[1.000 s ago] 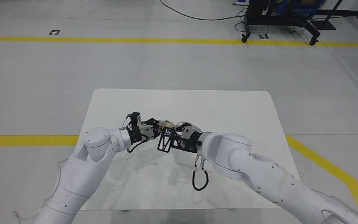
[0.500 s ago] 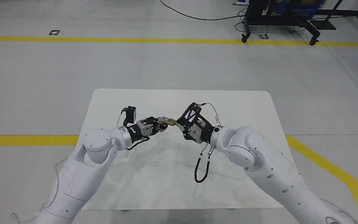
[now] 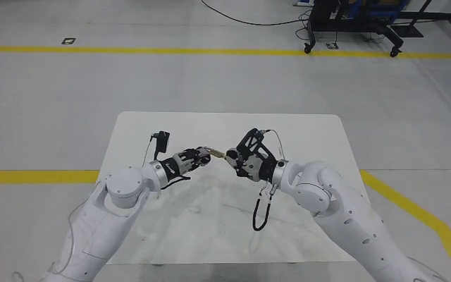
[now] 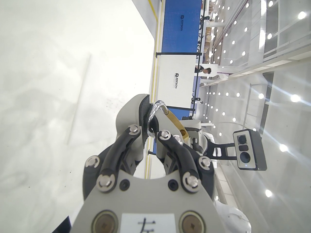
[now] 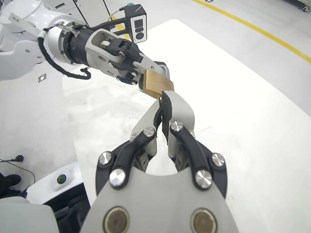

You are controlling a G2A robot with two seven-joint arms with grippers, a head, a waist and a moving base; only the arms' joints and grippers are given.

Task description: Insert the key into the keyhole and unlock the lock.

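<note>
Well above the white desk (image 3: 317, 134), the left gripper (image 5: 150, 73) pinches the steel shackle of the brass padlock (image 5: 158, 84), holding it aloft. The right gripper (image 5: 162, 99) meets the padlock's base, fingers pressed together, seemingly on the key hidden between them.

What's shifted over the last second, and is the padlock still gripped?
Both grippers kept the padlock roughly in place over the table, and the right arm swung outward. The left gripper still holds the shackle; the right gripper stays pinched shut at the padlock's base.
</note>
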